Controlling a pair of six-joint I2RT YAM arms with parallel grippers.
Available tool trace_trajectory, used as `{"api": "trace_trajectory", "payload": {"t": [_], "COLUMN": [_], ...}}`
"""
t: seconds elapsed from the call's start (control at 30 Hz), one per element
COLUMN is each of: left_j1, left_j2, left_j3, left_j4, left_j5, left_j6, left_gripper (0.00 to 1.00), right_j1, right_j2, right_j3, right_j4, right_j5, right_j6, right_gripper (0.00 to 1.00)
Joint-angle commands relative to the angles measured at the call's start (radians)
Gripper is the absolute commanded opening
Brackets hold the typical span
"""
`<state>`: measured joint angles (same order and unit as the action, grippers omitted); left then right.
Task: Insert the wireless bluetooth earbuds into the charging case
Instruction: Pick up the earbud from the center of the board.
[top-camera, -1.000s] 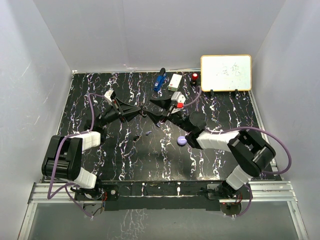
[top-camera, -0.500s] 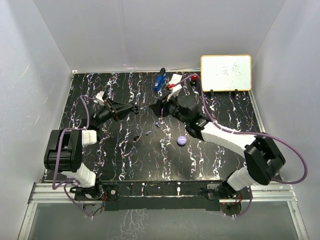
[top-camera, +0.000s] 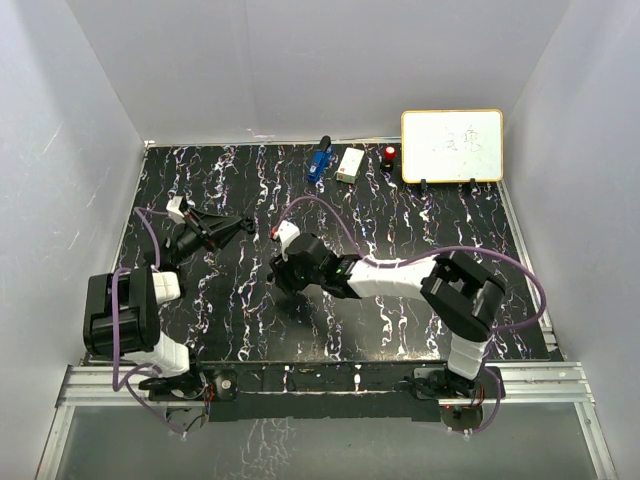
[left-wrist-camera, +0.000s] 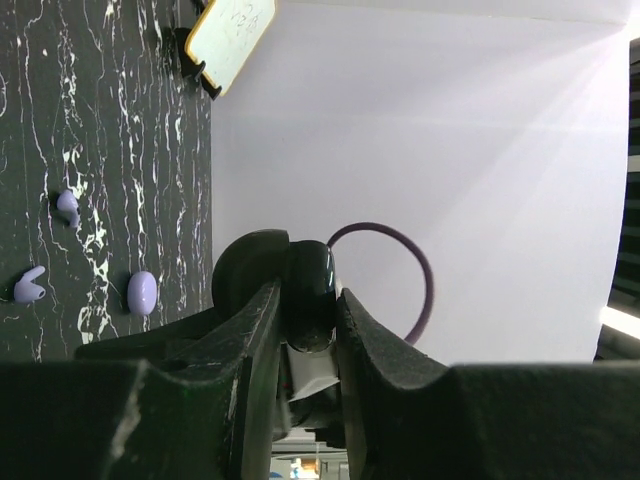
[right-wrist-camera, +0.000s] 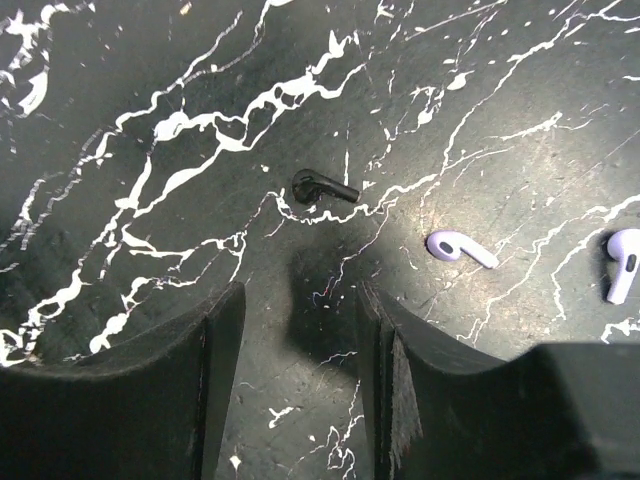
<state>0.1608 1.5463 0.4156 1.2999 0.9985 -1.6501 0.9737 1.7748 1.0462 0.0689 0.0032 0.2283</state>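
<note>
1. Left gripper (left-wrist-camera: 308, 297) is clamping a glossy black rounded object (left-wrist-camera: 310, 272) between its fingers, off the table (right-wrist-camera: 150, 80). Can't tell what the object is.
2. Right gripper (right-wrist-camera: 300, 300) is hanging low over the table with jaws spread and nothing between them.
3. Black earbud (right-wrist-camera: 322, 186) is lying on the marble top just ahead of the right gripper's gap, not touching either finger.
4. Two lavender earbuds (right-wrist-camera: 460, 247) (right-wrist-camera: 622, 262) are lying beside it, apart from each other.
5. Lavender puck (left-wrist-camera: 142, 293) is sitting on the table near the lavender earbuds in the left wrist view.
</note>
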Motion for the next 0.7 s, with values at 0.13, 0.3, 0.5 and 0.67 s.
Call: {"api": "trace_trajectory", "payload": {"t": [0.13,0.3,0.5,0.67], "left_j1": [0.098,0.128,0.139,0.142], "left_j2": [-0.17,-0.218,-0.219,-0.215], "left_j3": [-0.006,-0.001,-0.008,-0.009], "left_j4": [-0.121,-0.184,-0.167,-0.156], "left_j5": [0.057,0.073,0.081,0.084], "left_j6": [0.064,0.088,0.073,0.066], "left_gripper": [0.0,0.0,0.0,0.0], "right_j1": [0.035,0.045,0.058,0.062], "right_j2": [0.064,0.097,0.118,0.144], "right_j3": [0.07,0.08,0.079,0.107], "right_j4": [0.023,0.058,0.107,0.117], "right_j5": [0.14,0.156,0.171,0.179], "right_j6": [-0.108,-0.168,-0.219,-0.248], "right_gripper": [0.49,0.52,0.54,0.55]}}
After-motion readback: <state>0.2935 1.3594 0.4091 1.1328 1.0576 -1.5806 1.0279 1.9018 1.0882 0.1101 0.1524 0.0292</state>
